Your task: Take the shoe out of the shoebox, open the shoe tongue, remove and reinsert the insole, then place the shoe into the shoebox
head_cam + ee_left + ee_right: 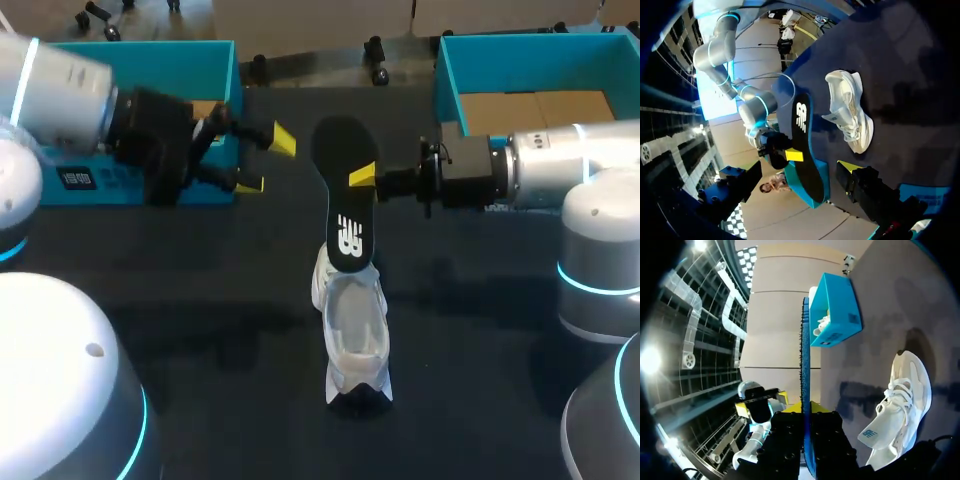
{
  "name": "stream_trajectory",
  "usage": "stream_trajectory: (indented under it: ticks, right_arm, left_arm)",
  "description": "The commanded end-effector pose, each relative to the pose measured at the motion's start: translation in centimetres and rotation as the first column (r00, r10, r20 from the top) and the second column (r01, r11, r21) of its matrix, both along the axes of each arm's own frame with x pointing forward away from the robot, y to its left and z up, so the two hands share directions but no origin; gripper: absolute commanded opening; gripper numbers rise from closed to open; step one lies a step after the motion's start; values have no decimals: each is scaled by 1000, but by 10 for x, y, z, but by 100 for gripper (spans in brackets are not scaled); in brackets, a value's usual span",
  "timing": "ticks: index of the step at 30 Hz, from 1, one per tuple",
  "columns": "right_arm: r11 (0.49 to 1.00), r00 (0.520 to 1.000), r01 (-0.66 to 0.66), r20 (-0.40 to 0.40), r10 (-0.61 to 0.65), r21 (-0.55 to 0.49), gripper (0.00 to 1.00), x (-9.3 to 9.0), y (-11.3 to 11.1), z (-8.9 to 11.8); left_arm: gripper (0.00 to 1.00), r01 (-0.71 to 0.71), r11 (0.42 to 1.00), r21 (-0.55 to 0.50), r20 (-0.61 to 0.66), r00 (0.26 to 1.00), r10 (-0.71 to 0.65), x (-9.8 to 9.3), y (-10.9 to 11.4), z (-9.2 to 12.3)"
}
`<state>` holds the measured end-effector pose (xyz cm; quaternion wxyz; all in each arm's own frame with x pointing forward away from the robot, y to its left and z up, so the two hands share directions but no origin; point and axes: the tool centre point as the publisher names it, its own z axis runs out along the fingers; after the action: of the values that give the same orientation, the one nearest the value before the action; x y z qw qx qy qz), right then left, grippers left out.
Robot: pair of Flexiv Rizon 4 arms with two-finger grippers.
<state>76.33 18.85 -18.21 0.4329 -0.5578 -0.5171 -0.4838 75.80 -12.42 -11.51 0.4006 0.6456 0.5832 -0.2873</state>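
While out of the shoe, insole sat in right arm's grip

Insole (345, 200) was held up mid-table, long axis near-far, its near end over the white shoe (352, 335). Right gripper (358, 178) pinched its middle from the right. Left gripper (266, 161) hung wide open and empty, just left.

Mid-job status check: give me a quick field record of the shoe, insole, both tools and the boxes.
shoe: white, on the table, outside both boxes
insole: black, out of the shoe
right tool: shut on the insole
left tool: open, empty, by the left shoebox
right shoebox: teal, far right of the table
step: insole removed, not yet reinserted
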Motion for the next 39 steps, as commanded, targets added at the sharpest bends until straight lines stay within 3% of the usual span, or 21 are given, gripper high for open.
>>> stream_trajectory:
  ticks: [1,7,10,21,23,26,27,30,39]
  right_arm:
    - [1000,1000,3,-1,-3,-2,0,-1,2,0]
    - [1000,1000,3,-1,-3,-2,0,-1,2,0]
    - [1000,1000,3,-1,-3,-2,0,-1,2,0]
    - [1000,1000,3,-1,-3,-2,0,-1,2,0]
    - [1000,1000,3,-1,-3,-2,0,-1,2,0]
    - [1000,1000,3,-1,-3,-2,0,-1,2,0]
    - [1000,1000,3,-1,-3,-2,0,-1,2,0]
    - [1000,1000,3,-1,-3,-2,0,-1,2,0]
    - [1000,1000,3,-1,-3,-2,0,-1,2,0]
  left_arm:
    - [100,-12,993,116,-18,1000,15,31,-16,26]
    - [100,-24,965,263,-43,998,36,61,-23,36]
    - [100,-29,918,397,-60,997,57,71,-28,40]
    - [100,-29,918,397,-60,997,57,71,-28,40]
    - [100,10,912,410,-150,987,57,82,-38,42]
    - [100,38,857,514,-175,983,61,94,-50,44]
    - [100,43,812,582,-169,983,69,96,-55,45]
    - [100,45,754,656,-135,989,58,95,-61,49]
    - [100,18,611,792,-107,988,109,96,-70,53]
